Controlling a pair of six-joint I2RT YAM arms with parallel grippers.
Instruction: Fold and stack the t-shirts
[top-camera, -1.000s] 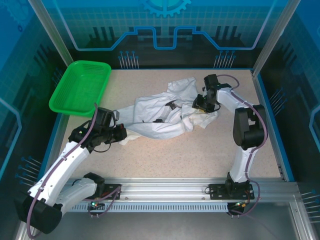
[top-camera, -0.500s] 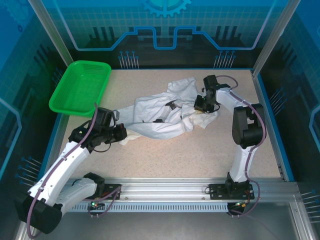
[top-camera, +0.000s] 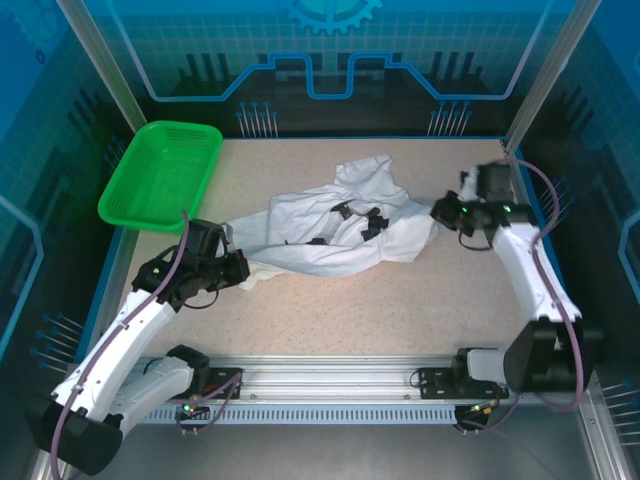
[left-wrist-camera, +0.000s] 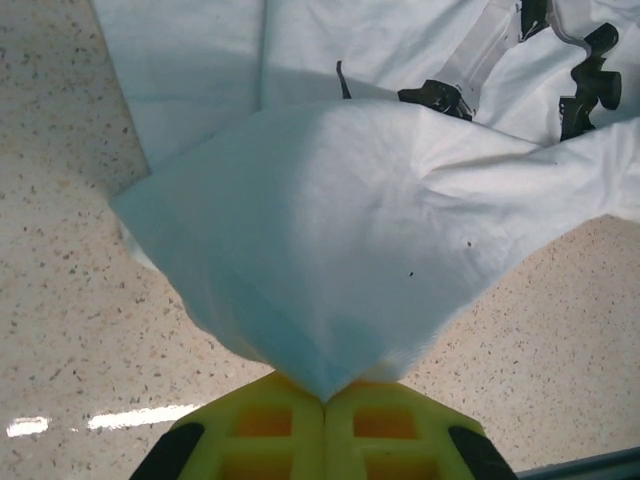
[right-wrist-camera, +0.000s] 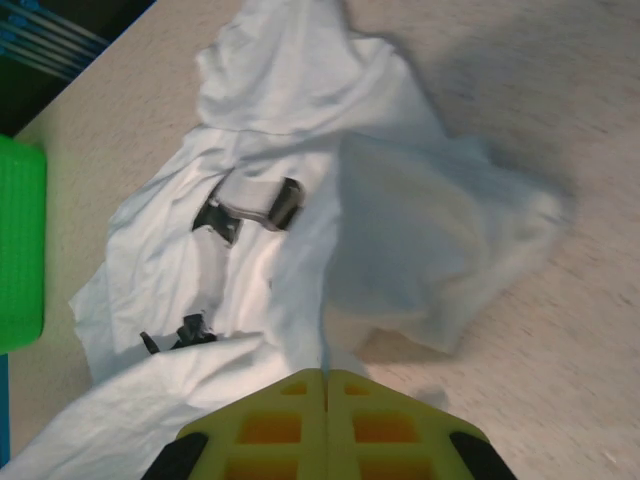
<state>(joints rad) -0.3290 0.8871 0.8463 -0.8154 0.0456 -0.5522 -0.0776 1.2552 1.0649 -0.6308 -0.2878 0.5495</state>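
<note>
- The t-shirts (top-camera: 320, 235) lie as one crumpled white heap at the middle of the table (top-camera: 400, 300), stretched out left to right. How many garments the heap holds cannot be told.
- A black print (top-camera: 365, 218) shows near the top of the heap. Folds break it into scraps, so no word or brand can be read. The left wrist view shows more pieces of it (left-wrist-camera: 440, 95), and the right wrist view shows one by a folded band (right-wrist-camera: 250, 205).
- The left gripper (top-camera: 240, 268) is at the heap's near-left end. In its own view the yellow fingers (left-wrist-camera: 260, 425) are pressed together, pinching a corner of white cloth (left-wrist-camera: 340, 230) that fans out from them.
- The right gripper (top-camera: 440, 212) is at the heap's right edge. In its view the fingers (right-wrist-camera: 270, 425) are also pressed together, with a ridge of cloth (right-wrist-camera: 300, 300) running into the seam between them.
- A green mesh basket (top-camera: 160, 175) sits at the far-left corner of the table, apart from the heap. Its edge shows at the left in the right wrist view (right-wrist-camera: 20, 250).
</note>
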